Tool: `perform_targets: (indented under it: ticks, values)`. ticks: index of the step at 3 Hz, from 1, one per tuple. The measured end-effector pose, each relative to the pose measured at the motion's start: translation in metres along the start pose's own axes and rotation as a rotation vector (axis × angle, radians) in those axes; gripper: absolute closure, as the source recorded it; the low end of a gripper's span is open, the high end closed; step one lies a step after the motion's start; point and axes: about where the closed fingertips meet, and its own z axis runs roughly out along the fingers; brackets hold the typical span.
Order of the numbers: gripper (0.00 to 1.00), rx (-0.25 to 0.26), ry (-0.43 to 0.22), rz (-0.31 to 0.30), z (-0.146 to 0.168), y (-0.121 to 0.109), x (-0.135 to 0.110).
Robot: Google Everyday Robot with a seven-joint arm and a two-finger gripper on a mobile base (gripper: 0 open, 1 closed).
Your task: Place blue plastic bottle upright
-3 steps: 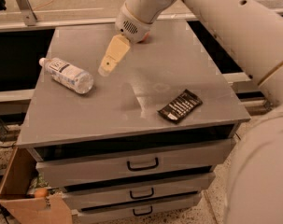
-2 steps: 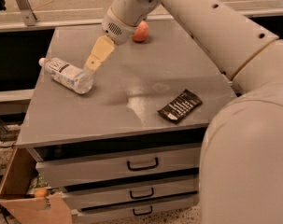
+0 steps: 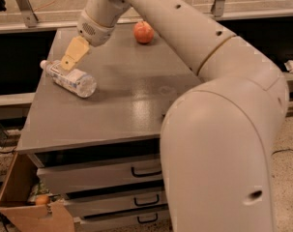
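clear, faintly blue plastic bottle [image 3: 71, 79] with a white cap lies on its side at the left of the grey metal cabinet top [image 3: 136, 105]. its long axis runs from the cap at upper left to the base at lower right. the tan-tipped gripper [image 3: 67, 63] sits right over the cap end, not yet touching. i cannot tell whether it is open or closed.

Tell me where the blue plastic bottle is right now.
The blue plastic bottle lies on its side at picture left on the cabinet top, with the gripper at its capped end.
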Motion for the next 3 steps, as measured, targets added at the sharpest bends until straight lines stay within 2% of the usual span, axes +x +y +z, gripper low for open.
perform_targets:
  ticks: [1, 2, 3]
  values:
    - [0.0, 0.004, 0.037, 0.028, 0.019, 0.009, -0.019]
    - [0.0, 0.033, 0.066, 0.054, 0.037, 0.017, -0.031]
    - [0.0, 0.094, 0.096, 0.059, 0.051, 0.023, -0.04]
